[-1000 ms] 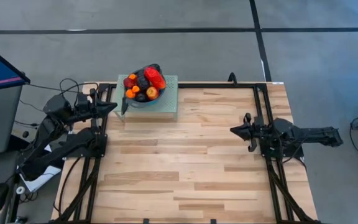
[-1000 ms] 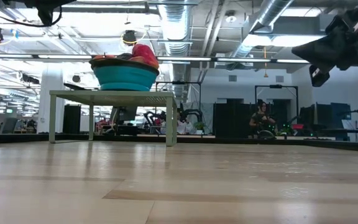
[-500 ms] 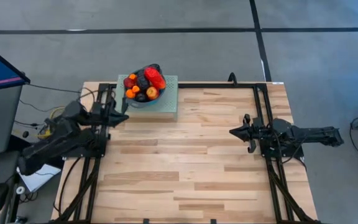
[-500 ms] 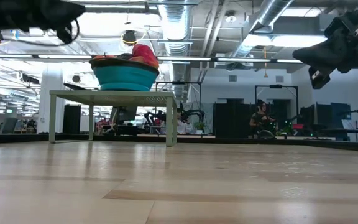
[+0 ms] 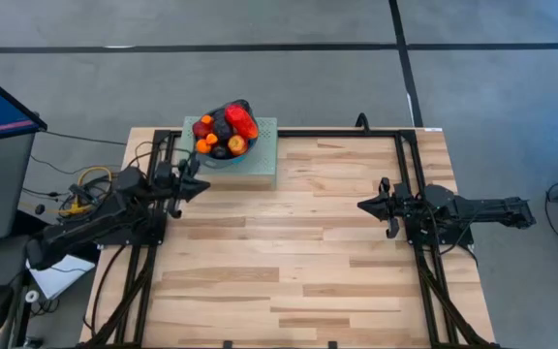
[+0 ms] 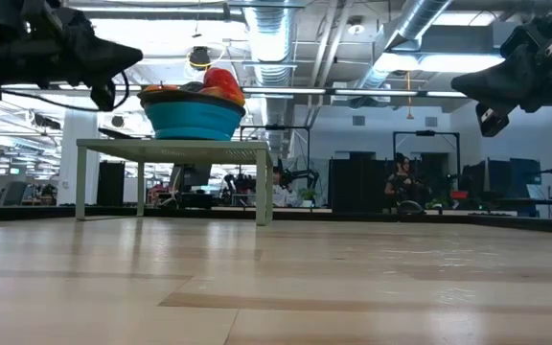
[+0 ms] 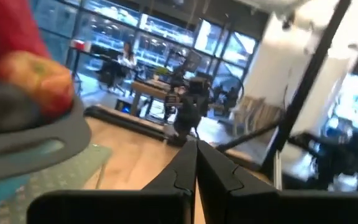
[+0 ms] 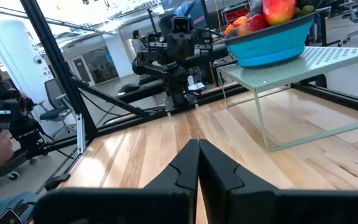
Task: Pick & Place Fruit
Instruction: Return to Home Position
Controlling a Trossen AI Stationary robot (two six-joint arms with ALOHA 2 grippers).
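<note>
Left claw point(image 5: 200, 185) has its two fingers pressed together and holds nothing. Compared with one second ago it has come down and moved a little inward. It now hangs over the left edge of the counter point(image 5: 298, 262), just beside the front corner of the shelf point(image 5: 264, 163). Right claw point(image 5: 362, 204) is also closed and empty, and it has not moved: it hangs over the right side of the counter, pointing inward. The fruit point(image 5: 225, 131) lies heaped in the blue bowl, which stands on the small pale green shelf at the far left corner of the counter, as before. Between the two claws the middle and the near side of the counter are open wood. Black frame rails point(image 5: 426, 286) run along its left and right edges.
</note>
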